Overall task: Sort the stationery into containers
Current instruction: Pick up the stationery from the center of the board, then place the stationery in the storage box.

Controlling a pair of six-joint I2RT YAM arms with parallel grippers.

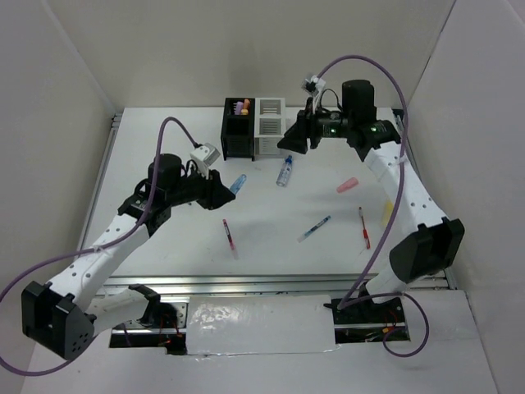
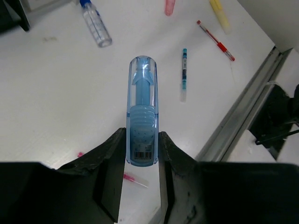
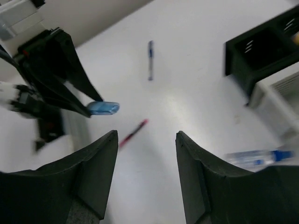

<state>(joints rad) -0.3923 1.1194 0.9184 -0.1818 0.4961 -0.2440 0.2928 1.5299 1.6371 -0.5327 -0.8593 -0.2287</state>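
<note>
six pieces of stationery (image 1: 284, 172) loose on table (image 1: 271, 205); some markers (image 1: 242, 106) upright in black box (image 1: 238, 135). left gripper (image 2: 141, 135) pinching blue marker (image 2: 142, 93) by its tail, tip forward — ready to drop end-first. right gripper (image 3: 145, 136) spread, empty, near white box (image 1: 269, 130) — free for next pick.

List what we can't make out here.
- Black box, top view: markers inside too small and shadowed to count.
- White box, right wrist view: cut off by the edge, blurred.
- Clear tube, right wrist view: blurred, partly behind the right claw.
</note>
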